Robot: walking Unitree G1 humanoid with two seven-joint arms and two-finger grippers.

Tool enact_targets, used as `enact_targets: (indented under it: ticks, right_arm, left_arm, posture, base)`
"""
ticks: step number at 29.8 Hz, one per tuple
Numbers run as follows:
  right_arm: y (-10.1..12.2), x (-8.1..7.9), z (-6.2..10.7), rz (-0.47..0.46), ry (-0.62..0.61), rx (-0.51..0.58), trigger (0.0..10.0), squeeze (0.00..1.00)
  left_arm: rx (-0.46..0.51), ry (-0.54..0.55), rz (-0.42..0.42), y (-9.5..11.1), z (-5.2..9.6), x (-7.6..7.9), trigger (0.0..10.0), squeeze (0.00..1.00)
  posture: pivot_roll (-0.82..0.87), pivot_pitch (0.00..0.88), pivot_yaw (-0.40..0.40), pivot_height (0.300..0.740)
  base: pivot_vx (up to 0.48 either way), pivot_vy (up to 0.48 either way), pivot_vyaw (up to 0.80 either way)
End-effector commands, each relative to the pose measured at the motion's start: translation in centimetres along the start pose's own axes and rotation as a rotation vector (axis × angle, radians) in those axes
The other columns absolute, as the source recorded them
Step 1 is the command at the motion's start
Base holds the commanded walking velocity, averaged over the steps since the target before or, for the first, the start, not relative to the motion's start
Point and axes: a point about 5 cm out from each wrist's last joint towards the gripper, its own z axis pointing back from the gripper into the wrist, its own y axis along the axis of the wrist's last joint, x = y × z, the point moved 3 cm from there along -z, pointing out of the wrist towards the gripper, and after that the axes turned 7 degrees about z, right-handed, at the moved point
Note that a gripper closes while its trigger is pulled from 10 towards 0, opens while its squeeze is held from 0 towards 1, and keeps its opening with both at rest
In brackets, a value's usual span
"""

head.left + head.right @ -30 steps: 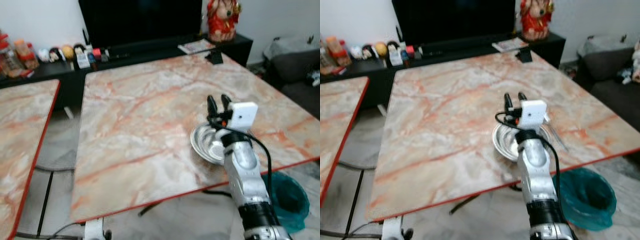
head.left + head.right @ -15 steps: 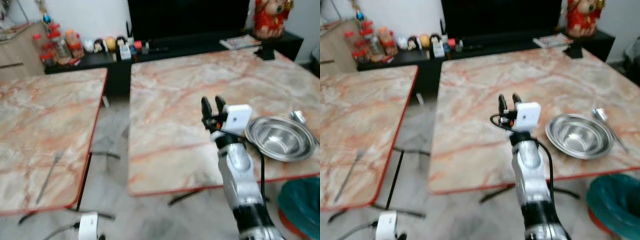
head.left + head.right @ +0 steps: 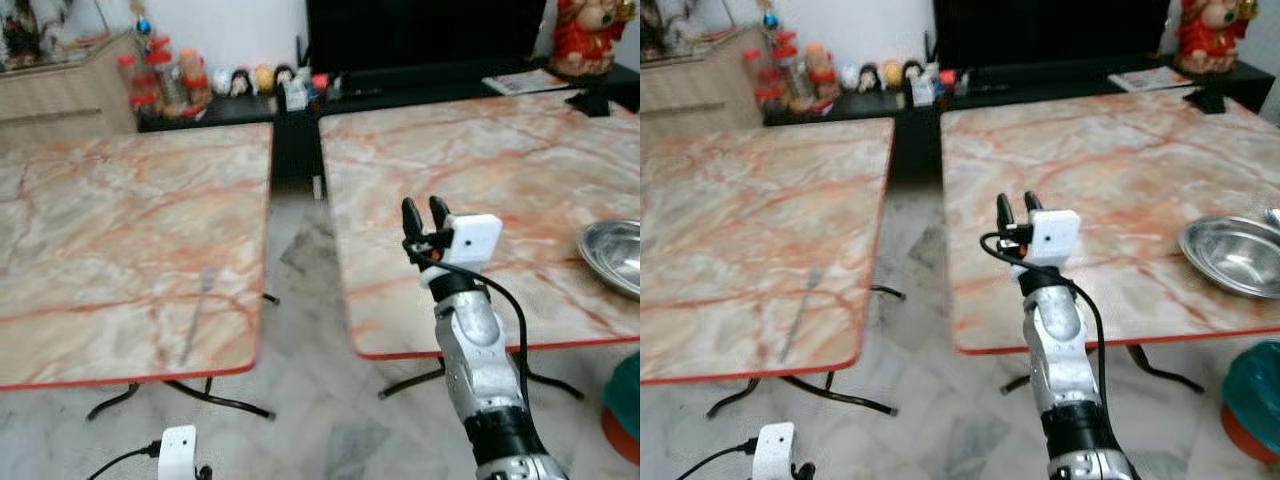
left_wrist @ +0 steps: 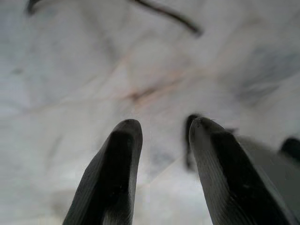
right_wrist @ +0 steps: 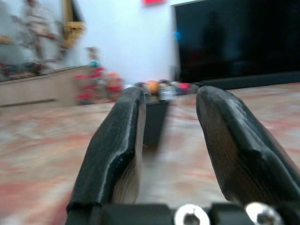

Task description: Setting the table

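- Right gripper (image 3: 425, 212) is raised in front of me over the near edge of the right table (image 3: 480, 160), fingers parted with nothing between them.
- Left gripper (image 4: 159, 173) hangs low over the pale floor, fingers also apart and empty.
- I count two marble tables: the right one, and the left table (image 3: 120, 220), with a gap of floor between them.
- One steel bowl (image 3: 615, 255) sits near the middle of the right table's front edge, well apart from my right gripper. I judge it light, rigid and slippery, so I would pinch its rim rather than try to span it.
- One fork (image 3: 196, 312) lies flat near the left table's front edge, tines pointing away from me. I judge it thin, stiff and light, hard to lift off a flat top; I would take it across the middle of the handle.
- On the right eye view, a small shiny piece shows at the frame edge just beyond the bowl; I cannot tell what it is.
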Motion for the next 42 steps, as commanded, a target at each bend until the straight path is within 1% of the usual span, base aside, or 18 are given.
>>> enact_targets:
  ticks: [1, 10, 17, 20, 22, 23, 26, 29, 35, 39, 42]
  right_arm:
    - [0.1, 0.9, 0.0, 0.013, -0.018, 0.003, 10.0, 0.00]
    - [-0.2, 1.2, 0.4, 0.009, -0.033, -0.007, 10.0, 0.00]
    - [-0.4, 0.8, 0.1, 0.016, -0.017, -0.017, 10.0, 0.00]
    - [-0.6, 0.5, 0.1, 0.039, -0.002, -0.022, 10.0, 0.00]
    - [-0.6, 0.4, 0.0, 0.025, 0.000, -0.023, 10.0, 0.00]
    - [-0.6, 0.5, 0.0, -0.004, -0.012, -0.023, 10.0, 0.00]
    - [-0.5, 0.8, -0.1, -0.022, -0.028, -0.021, 10.0, 0.00]
    - [-0.5, 0.8, -0.1, -0.023, -0.029, -0.020, 10.0, 0.00]
    - [-1.0, 1.2, 0.3, -0.029, -0.054, -0.035, 10.0, 0.00]
    - [-1.2, 1.5, 0.4, -0.030, -0.071, -0.046, 10.0, 0.00]
    - [-1.5, 1.9, 0.5, -0.030, -0.092, -0.056, 10.0, 0.00]
  left_arm:
    - [-0.003, -0.003, 0.001, 0.1, 0.0, 0.0, 10.0, 0.00]
    - [-0.007, -0.003, -0.003, -0.1, 0.0, -0.2, 10.0, 0.00]
    - [-0.004, 0.000, -0.002, -0.1, 0.0, -0.3, 10.0, 0.00]
    - [-0.005, 0.003, -0.003, -0.1, 0.1, -0.5, 10.0, 0.00]
    - [-0.006, 0.004, -0.005, -0.1, 0.1, -0.6, 10.0, 0.00]
    - [-0.005, 0.006, -0.005, -0.1, 0.1, -0.7, 10.0, 0.00]
    - [-0.003, 0.009, -0.004, 0.0, 0.1, -0.7, 10.0, 0.00]
    - [-0.002, 0.009, -0.003, 0.0, 0.1, -0.7, 10.0, 0.00]
    - [-0.003, 0.012, -0.001, -0.2, 0.1, -0.9, 10.0, 0.00]
    - [-0.001, 0.013, -0.009, -0.1, 0.1, -0.8, 10.0, 0.00]
    - [0.014, 0.008, 0.013, 0.1, 0.1, -0.7, 10.0, 0.00]
  posture:
    - [-0.01, 0.000, 0.087, 0.740]
    - [-0.01, 0.000, 0.088, 0.740]
    - [0.00, 0.000, 0.090, 0.740]
    - [0.00, 0.000, 0.091, 0.740]
    - [0.01, 0.000, 0.092, 0.740]
    - [0.01, 0.000, 0.092, 0.740]
    - [0.01, 0.000, 0.093, 0.740]
    - [0.01, 0.000, 0.093, 0.740]
    - [0.02, 0.000, 0.099, 0.740]
    - [0.03, 0.000, 0.098, 0.740]
    - [0.03, 0.000, 0.097, 0.740]
  base:
    - [0.000, 0.341, 0.00]
    - [0.000, 0.343, 0.00]
    - [0.000, 0.343, 0.00]
    - [0.000, 0.345, 0.00]
    - [0.000, 0.345, 0.00]
    - [0.000, 0.345, 0.00]
    - [0.000, 0.345, 0.00]
    - [0.000, 0.345, 0.00]
    - [0.000, 0.326, 0.00]
    - [0.000, 0.000, 0.00]
    - [0.000, 0.000, 0.00]
